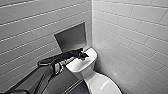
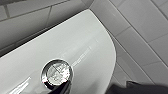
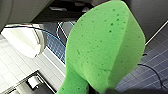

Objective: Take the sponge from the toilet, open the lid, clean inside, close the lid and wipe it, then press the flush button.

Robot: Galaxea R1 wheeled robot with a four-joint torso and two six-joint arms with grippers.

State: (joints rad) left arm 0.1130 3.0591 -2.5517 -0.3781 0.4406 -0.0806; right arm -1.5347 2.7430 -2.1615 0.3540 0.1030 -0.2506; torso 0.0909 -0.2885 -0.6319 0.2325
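1. Your left gripper [image 1: 83,56] hangs low over the tank top [image 1: 79,65] of the toilet [image 1: 101,83].
2. The chrome flush button [image 2: 57,73] lies right at that gripper's front edge. The claw is parted.
3. Your right gripper [image 3: 100,90] is clamped on the sponge [image 3: 105,47], which is bent at its base.

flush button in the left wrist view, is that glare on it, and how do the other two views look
Left wrist view: the flush button mirrors bright light, and pale glare streaks cross the glossy tank top. Head view: the wall tiles slant and converge as through a wide lens, with a highlight streak on the lid. Right wrist view: the sponge sits very close and soft-edged.
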